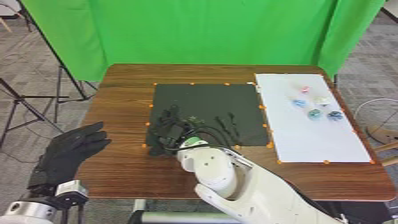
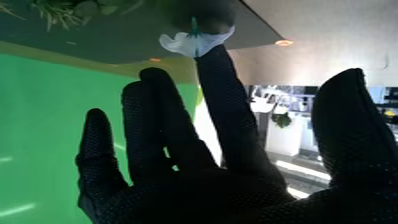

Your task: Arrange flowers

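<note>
Centrally, the right hand point(image 1: 171, 131) is placed over the left part of the black mat point(image 1: 209, 97), its fingers straight and thumb spread wide; a white petalled flower point(image 2: 188, 44) is seen at one fingertip, contact undetermined. Small coloured flowers point(image 1: 314, 114) are grouped on the white sheet point(image 1: 320, 142), right. The left hand point(image 1: 69, 147) is held open, near left.

Five small coloured clusters point(image 1: 314, 114) on one white sheet point(image 1: 320, 142), one black mat point(image 1: 209, 95), one brown table point(image 1: 124, 100)
</note>
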